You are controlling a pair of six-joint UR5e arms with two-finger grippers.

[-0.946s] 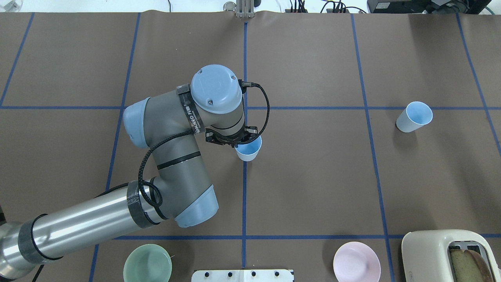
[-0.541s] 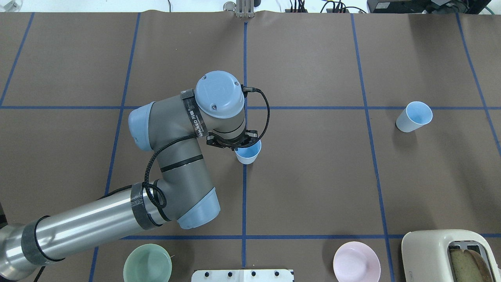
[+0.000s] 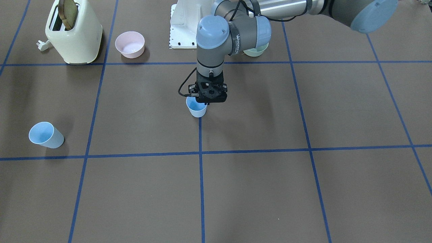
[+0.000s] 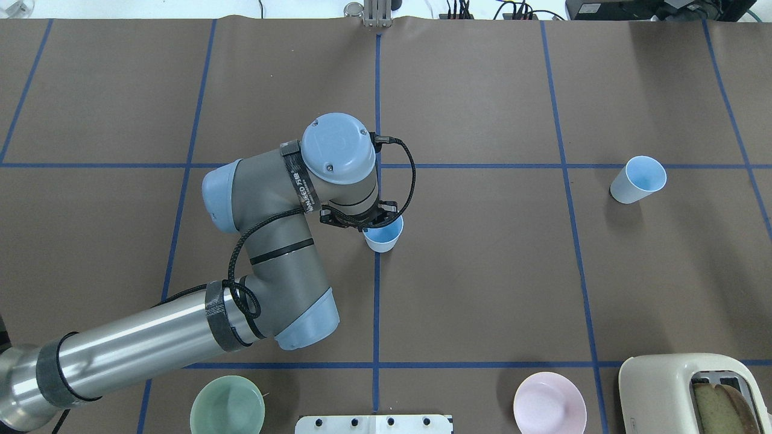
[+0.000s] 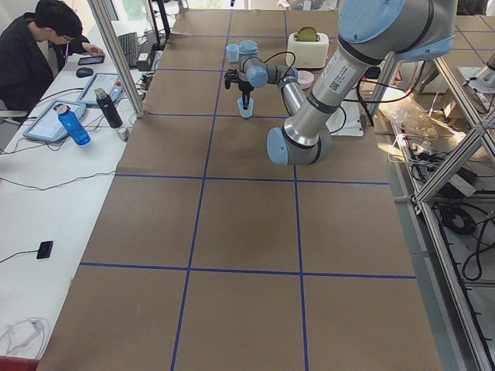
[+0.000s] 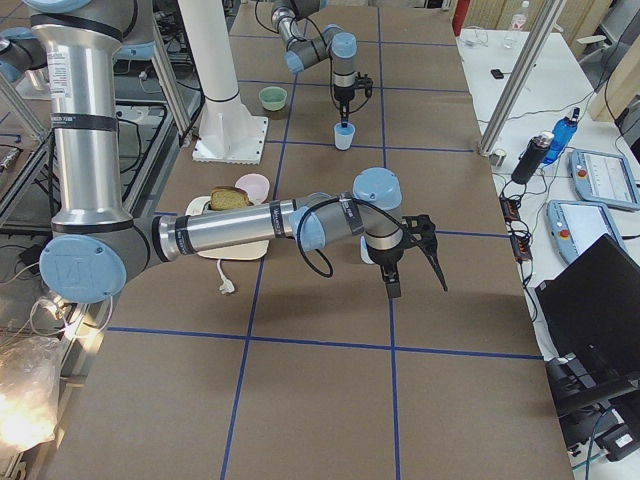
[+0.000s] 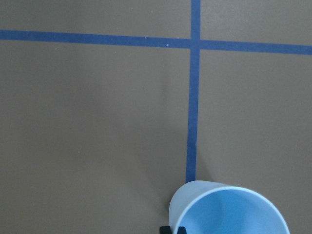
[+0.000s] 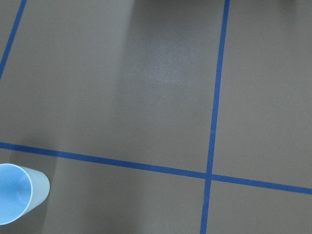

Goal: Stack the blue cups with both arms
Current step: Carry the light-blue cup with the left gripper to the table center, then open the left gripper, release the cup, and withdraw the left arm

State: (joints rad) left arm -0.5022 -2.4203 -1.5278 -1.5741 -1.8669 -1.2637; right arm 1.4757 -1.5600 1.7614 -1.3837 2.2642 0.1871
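One blue cup [image 4: 383,236] stands upright at the table's middle, on a blue tape line. My left gripper [image 4: 369,228] is shut on its rim from above; in the left wrist view a black fingertip [image 7: 173,229] sits at the rim of this cup [image 7: 229,209]. The front view shows the same grip [image 3: 201,101] on the cup [image 3: 196,108]. The second blue cup [image 4: 639,178] stands upright at the far right, free. My right gripper [image 6: 415,255] shows only in the exterior right view; it is open. The right wrist view shows the second cup [image 8: 19,192] at lower left.
A cream toaster [image 4: 693,392] with bread stands at the near right. A pink bowl [image 4: 549,402] and a green bowl [image 4: 227,405] flank the white mounting base [image 4: 374,424]. An operator [image 5: 39,46] sits at a side desk.
My left arm has lowered the held cup toward the table. The second cup has not moved.
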